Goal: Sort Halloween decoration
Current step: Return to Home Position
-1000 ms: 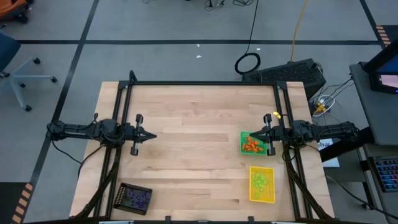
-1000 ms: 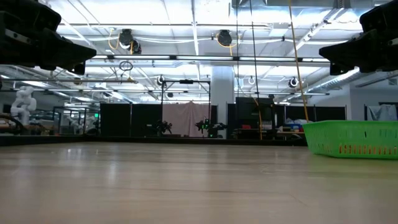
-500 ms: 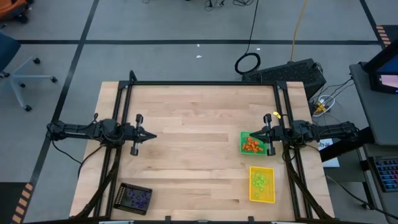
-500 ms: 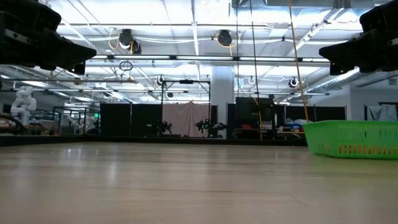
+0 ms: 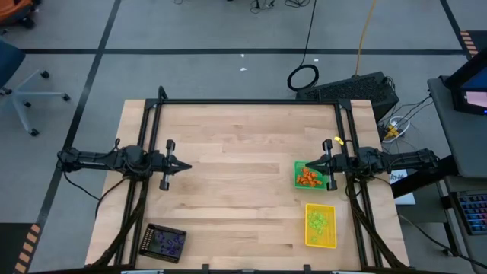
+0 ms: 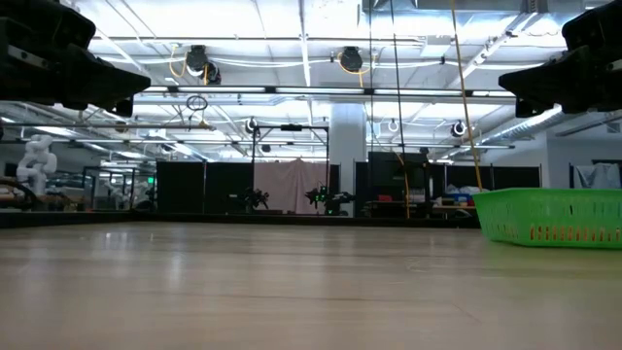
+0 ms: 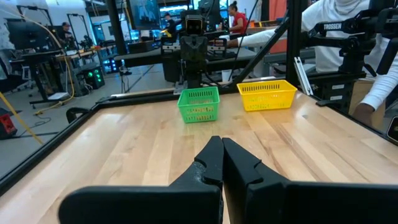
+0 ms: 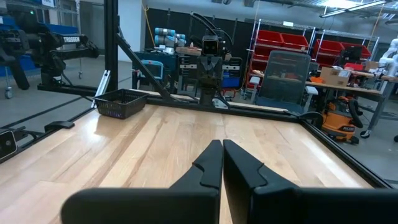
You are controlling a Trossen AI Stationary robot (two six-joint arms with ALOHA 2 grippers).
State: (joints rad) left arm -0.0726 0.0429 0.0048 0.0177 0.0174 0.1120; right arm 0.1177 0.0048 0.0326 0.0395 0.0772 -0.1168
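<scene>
Staying as before: left arm (image 5: 114,160) and right arm (image 5: 396,161) at opposite table (image 5: 243,129) sides, jaws clenched empty.

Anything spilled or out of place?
Nothing spilled. Orange trinkets lie in the green tray, green ones in the yellow tray, purple ones in the black tray, slightly askew. Left gripper and right gripper wait shut at the sides.

Grey floor (image 5: 190,72), seemingly red shelving (image 8: 283,42)

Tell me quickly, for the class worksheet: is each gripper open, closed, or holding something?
Left gripper: closed, holding nothing, above the left side of the table.
Right gripper: closed, holding nothing, above the green tray.
</scene>
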